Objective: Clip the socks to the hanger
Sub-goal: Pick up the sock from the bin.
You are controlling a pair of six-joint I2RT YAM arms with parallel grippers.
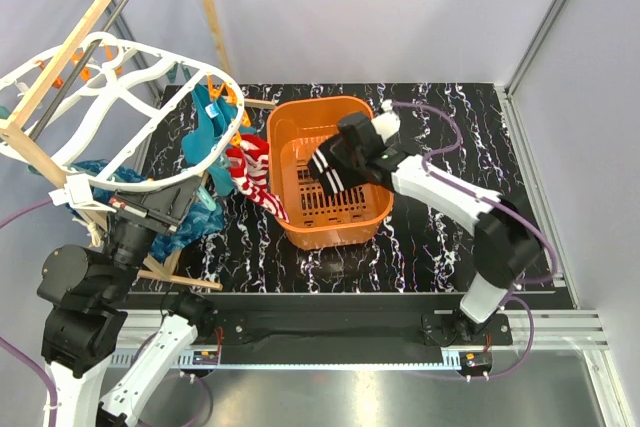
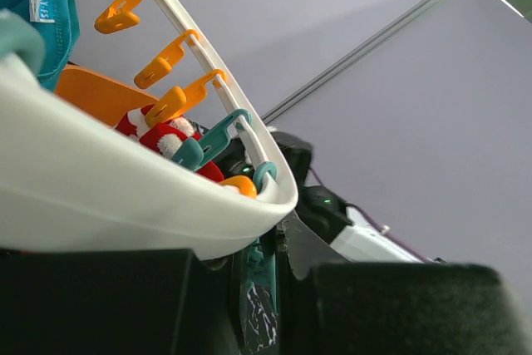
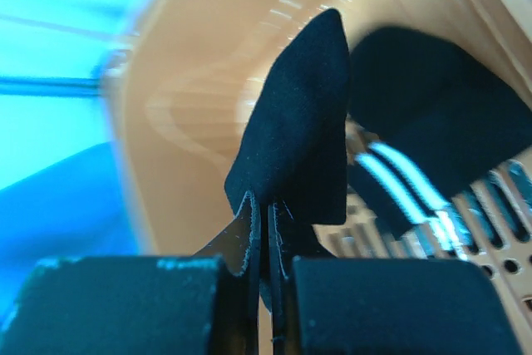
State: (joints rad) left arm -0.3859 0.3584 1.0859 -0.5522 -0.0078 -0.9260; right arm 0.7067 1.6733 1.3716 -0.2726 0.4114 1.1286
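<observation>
Black sock (image 3: 299, 122) in right gripper (image 3: 268, 230) — over orange basket (image 1: 300, 112).

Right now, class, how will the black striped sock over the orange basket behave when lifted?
Probably floppy: the sock folds and droops from the right claw. Likely light, since a thin pinch holds it. It may swing over the basket.
</observation>
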